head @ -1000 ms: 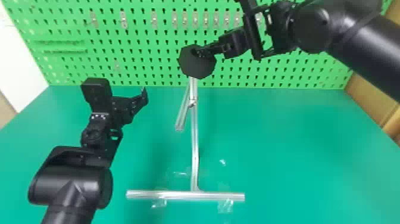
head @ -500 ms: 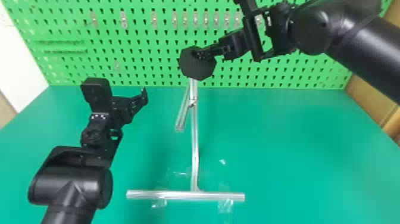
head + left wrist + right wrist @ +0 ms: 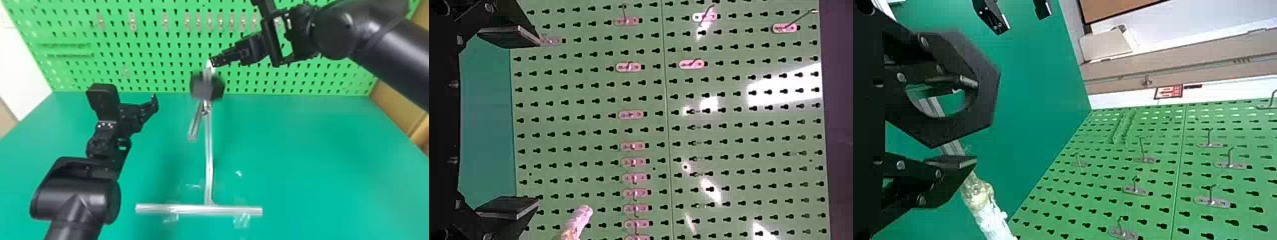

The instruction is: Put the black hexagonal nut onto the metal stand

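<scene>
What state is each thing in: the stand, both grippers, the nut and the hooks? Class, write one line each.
Metal stand: upright, clear tape at its base.
Left gripper: open, empty.
Right gripper: open.
Black hexagonal nut: unclamped, at the stand's upper part; whether settled, unclear.
Metal hooks: mounted on the green pegboard.

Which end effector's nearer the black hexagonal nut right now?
Right. The right end effector is just above the black hexagonal nut; the left end effector is off to its left, with a wide gap between.
</scene>
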`<state>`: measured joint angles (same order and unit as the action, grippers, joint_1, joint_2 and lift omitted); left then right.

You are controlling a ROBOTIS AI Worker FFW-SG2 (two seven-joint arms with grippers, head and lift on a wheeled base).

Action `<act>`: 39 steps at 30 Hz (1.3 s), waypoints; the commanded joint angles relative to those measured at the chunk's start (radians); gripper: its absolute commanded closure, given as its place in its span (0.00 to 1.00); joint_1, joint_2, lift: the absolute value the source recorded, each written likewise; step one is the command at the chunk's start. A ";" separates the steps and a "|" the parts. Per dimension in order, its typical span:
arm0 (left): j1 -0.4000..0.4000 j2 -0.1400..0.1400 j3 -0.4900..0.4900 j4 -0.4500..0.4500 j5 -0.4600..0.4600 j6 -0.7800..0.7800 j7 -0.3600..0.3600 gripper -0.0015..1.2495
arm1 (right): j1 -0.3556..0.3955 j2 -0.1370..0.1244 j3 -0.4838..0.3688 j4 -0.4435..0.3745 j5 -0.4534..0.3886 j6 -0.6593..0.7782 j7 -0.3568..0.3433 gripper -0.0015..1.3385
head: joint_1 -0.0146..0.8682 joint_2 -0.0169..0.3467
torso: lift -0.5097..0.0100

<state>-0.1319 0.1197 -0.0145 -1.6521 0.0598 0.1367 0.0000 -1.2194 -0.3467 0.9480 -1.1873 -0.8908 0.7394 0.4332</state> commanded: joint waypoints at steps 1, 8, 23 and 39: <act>0.000 0.001 0.001 0.000 0.000 0.000 0.000 0.13 | 0.001 0.000 0.001 0.000 -0.003 0.000 0.001 0.42 | 0.80 0.27 | 0.98; 0.001 0.000 0.001 0.000 0.000 0.000 0.000 0.13 | 0.003 -0.002 0.006 0.002 -0.013 0.000 -0.001 0.18 | 0.80 0.27 | 0.98; 0.000 0.000 0.001 0.000 0.000 0.000 0.000 0.13 | 0.006 -0.002 -0.003 0.006 -0.019 0.003 -0.001 0.02 | 0.80 0.27 | 0.98; 0.008 0.001 0.011 -0.008 0.002 -0.002 0.000 0.13 | 0.115 0.006 -0.327 -0.164 0.096 0.114 0.001 0.02 | 0.80 0.27 | 0.98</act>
<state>-0.1268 0.1211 -0.0074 -1.6558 0.0610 0.1350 0.0000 -1.1319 -0.3412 0.7048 -1.2932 -0.8318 0.8120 0.4329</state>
